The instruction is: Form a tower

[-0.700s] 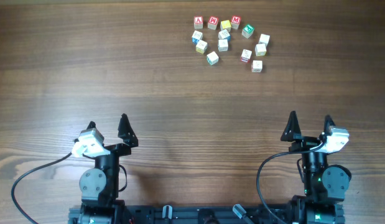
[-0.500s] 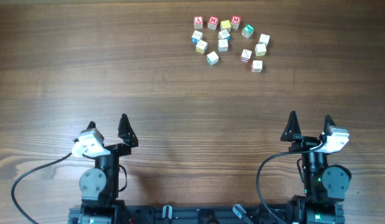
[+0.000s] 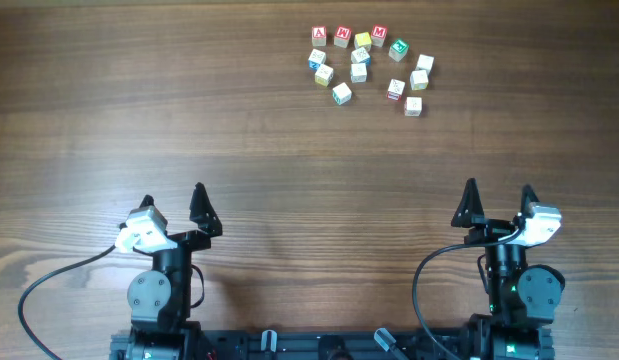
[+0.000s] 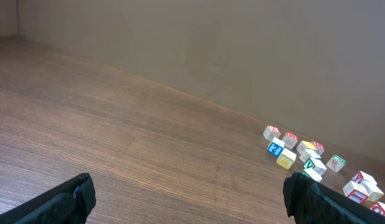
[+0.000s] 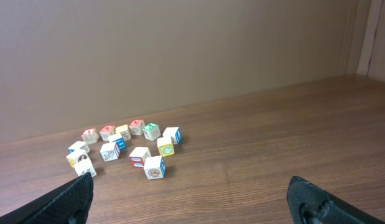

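Several small wooden alphabet cubes [image 3: 367, 65] lie loose in a cluster at the far side of the table, right of centre. None rests on another, and no tower is in view. In the left wrist view the cubes [image 4: 310, 155] sit far off to the right; in the right wrist view the cubes [image 5: 124, 149] sit ahead to the left. My left gripper [image 3: 173, 195] [image 4: 189, 186] stands open and empty near the front edge on the left. My right gripper [image 3: 499, 188] [image 5: 190, 183] stands open and empty near the front edge on the right.
The wooden table [image 3: 289, 140] stretches bare between both grippers and the cubes. A plain beige wall [image 5: 180, 56] rises behind the far edge. Black cables [image 3: 49, 280] trail from the arm bases at the front.
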Controlling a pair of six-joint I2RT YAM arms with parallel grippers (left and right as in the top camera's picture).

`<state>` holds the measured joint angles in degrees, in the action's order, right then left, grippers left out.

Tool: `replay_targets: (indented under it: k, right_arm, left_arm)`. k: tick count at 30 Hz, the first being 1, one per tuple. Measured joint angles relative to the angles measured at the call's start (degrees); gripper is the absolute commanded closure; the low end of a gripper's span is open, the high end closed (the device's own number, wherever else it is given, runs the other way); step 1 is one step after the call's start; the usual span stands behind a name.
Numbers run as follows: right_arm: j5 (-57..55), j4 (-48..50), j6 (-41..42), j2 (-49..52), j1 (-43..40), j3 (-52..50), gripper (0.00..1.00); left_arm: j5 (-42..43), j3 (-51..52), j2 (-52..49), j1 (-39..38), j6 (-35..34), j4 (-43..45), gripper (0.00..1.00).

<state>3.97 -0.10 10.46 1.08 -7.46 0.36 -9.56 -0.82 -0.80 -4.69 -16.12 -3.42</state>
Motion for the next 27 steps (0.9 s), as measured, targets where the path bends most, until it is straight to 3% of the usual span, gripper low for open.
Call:
replay_targets:
  k: [27]
  right_arm:
    - [0.2, 0.0, 1.2, 0.0, 0.0, 0.0, 0.0]
  left_arm:
    - [0.0, 0.0, 0.0, 0.0, 0.0, 0.0, 0.0]
